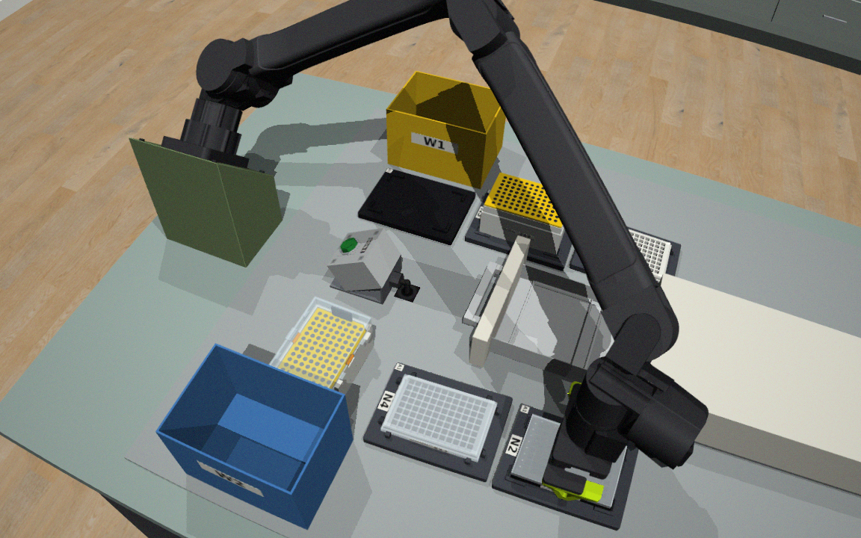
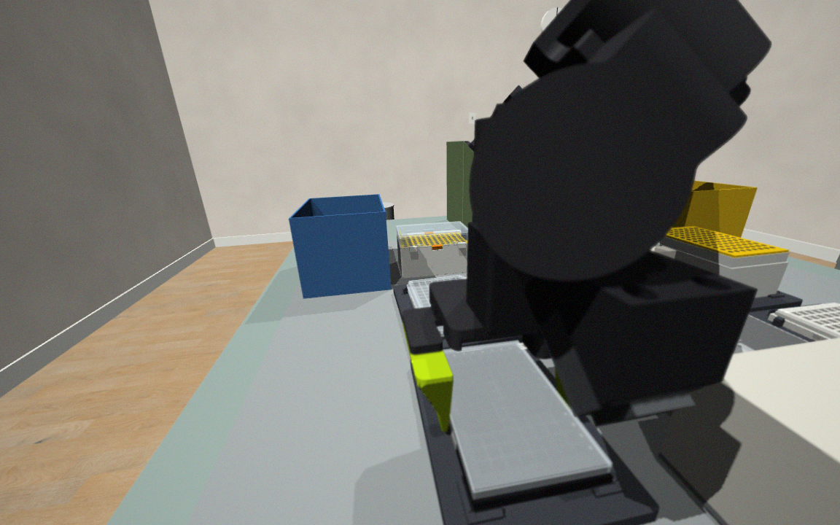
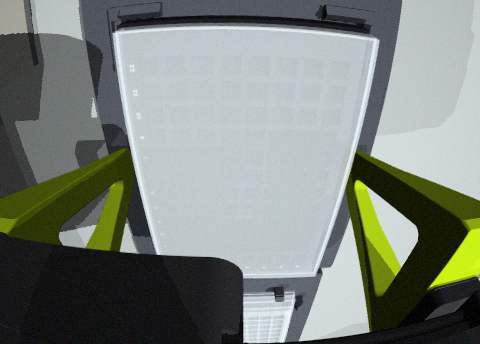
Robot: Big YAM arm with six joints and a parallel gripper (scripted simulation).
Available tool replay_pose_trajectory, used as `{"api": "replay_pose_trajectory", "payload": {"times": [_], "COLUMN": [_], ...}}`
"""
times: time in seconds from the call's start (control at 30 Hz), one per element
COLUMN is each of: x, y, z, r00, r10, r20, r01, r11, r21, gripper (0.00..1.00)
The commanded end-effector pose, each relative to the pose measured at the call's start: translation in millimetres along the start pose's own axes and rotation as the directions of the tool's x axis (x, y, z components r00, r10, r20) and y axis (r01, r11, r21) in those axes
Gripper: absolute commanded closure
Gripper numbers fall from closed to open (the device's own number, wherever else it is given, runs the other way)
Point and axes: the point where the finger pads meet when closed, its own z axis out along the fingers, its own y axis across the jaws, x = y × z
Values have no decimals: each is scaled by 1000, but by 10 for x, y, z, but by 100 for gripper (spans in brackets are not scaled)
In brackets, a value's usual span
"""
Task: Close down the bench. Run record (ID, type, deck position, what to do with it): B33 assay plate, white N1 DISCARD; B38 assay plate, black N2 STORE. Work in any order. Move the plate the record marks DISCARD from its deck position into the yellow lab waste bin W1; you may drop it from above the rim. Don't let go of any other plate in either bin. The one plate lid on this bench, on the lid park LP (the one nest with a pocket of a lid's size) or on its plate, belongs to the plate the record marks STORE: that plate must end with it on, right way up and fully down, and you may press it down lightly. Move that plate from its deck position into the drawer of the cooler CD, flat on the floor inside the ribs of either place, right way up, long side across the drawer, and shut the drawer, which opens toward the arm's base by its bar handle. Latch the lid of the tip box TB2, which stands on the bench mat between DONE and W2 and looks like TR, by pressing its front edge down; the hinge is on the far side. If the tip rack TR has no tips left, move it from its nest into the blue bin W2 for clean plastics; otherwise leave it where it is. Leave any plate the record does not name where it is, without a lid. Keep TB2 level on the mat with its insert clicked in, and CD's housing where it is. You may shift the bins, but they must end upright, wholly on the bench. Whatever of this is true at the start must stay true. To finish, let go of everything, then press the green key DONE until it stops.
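Wide-open gripper (image 3: 242,218) straddles the lidded plate (image 3: 243,144) on nest N2 (image 1: 515,444) (arm hides the far side), lower right.

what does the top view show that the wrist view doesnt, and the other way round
Only the top view shows the wider bench: the yellow bin W1, the blue bin W2, the green key DONE, the open cooler drawer and the tip box TB2.

Only the wrist view shows both green fingers standing wide on either side of the lidded plate's long edges, with no clear gaps visible.

Both show the open gripper over the lidded plate in nest N2, and the clear plate at N4 beside it.
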Motion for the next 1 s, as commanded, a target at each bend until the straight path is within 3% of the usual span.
{"api": "replay_pose_trajectory", "payload": {"times": [0.0, 0.07, 0.97], "x": [23, -7, -17], "y": [-53, -84, -45], "z": [-2, -162, -140], "r00": [1000, 999, 1000], "r10": [20, 23, 16], "r20": [7, 26, 22], "r01": [-20, -23, -16], "r11": [1000, 1000, 1000], "r21": [-4, -1, 0], "gripper": [0, 0, 0]}}
